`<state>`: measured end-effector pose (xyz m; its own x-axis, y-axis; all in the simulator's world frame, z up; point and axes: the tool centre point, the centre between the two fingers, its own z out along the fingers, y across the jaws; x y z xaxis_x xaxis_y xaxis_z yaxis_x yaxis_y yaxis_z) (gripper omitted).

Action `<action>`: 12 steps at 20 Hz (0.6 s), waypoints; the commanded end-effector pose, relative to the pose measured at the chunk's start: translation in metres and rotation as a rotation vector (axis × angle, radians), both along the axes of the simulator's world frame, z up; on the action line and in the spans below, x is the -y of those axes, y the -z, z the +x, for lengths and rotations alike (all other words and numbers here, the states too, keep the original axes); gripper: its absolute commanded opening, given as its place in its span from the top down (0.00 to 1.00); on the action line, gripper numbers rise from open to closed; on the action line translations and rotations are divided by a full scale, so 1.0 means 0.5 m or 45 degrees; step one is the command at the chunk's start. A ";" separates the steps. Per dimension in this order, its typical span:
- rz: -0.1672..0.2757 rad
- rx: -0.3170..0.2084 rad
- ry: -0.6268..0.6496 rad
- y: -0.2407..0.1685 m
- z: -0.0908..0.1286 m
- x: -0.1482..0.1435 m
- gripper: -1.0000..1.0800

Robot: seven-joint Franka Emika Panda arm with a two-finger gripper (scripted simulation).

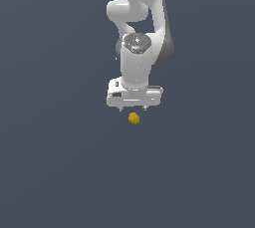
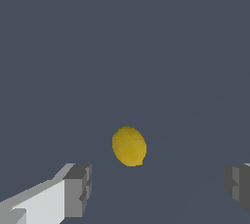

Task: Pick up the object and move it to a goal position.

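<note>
Hovering near the lemon point(image 1: 133, 118), the end effector point(image 1: 133, 107) has fingers point(image 2: 77, 190) spread apart; smooth, likely light and roll-prone, best pinched across its middle.

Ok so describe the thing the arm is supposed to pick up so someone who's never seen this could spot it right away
Find the white robot arm against the plain dark grey-blue surface. Just below its open gripper lies a small yellow-orange lemon, slightly egg-shaped up close. It is the only loose object and the only spot of colour in view.
</note>
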<state>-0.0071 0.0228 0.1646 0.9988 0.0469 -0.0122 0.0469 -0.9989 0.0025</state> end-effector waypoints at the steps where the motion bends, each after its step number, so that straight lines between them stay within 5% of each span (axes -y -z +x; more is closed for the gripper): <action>1: 0.000 0.000 0.000 0.000 0.000 0.000 0.04; 12: 0.040 0.020 0.021 -0.005 0.008 -0.031 0.04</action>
